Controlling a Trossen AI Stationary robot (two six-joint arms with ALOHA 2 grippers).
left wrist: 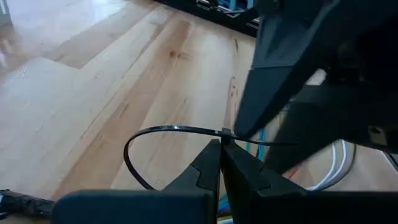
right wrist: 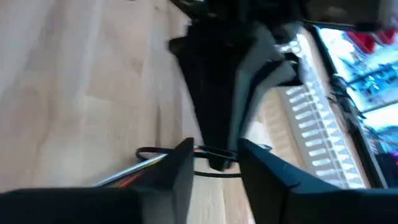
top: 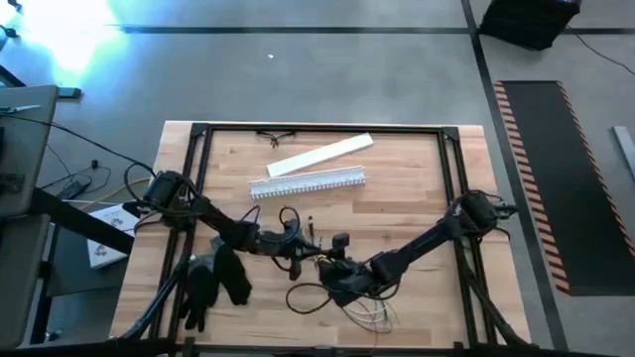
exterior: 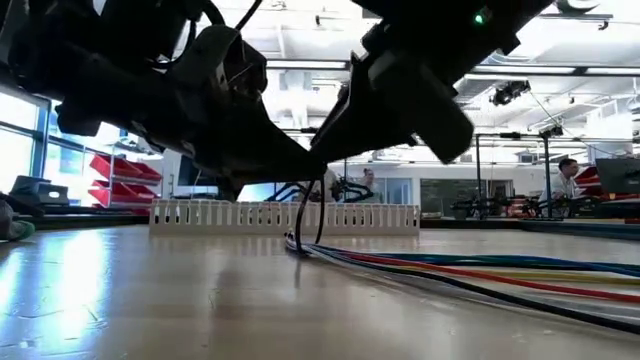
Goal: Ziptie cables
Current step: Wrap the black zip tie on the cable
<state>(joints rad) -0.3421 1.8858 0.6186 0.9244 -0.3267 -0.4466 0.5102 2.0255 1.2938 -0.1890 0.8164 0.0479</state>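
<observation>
The cables [exterior: 480, 268] lie on the table as a loose bundle of thin coloured wires, also seen near the front edge [top: 369, 311]. A thin black ziptie [left wrist: 163, 129] curls in a loop above the wood. My left gripper [left wrist: 222, 147] is shut on it at mid-table [top: 296, 248]. My right gripper [right wrist: 214, 167] is open just to its right [top: 335, 266]. Its two fingers stand on either side of the left gripper's tips and the ziptie strand [right wrist: 211, 153]. Whether they touch it does not show. My left gripper pinches the ziptie's thin strap [left wrist: 224, 133] between the free ends of its two fingers. The strap runs across the fingers. One side curls away in an open loop [left wrist: 132, 157]; the other passes behind my right gripper and is hidden.
A long white slotted channel [top: 308, 184] lies across the table beyond the grippers, with a flat white strip [top: 322, 155] behind it. Black gloves [top: 216, 280] lie near the front left. The black frame [top: 451, 178] borders the table. Bare wood lies at the left and right.
</observation>
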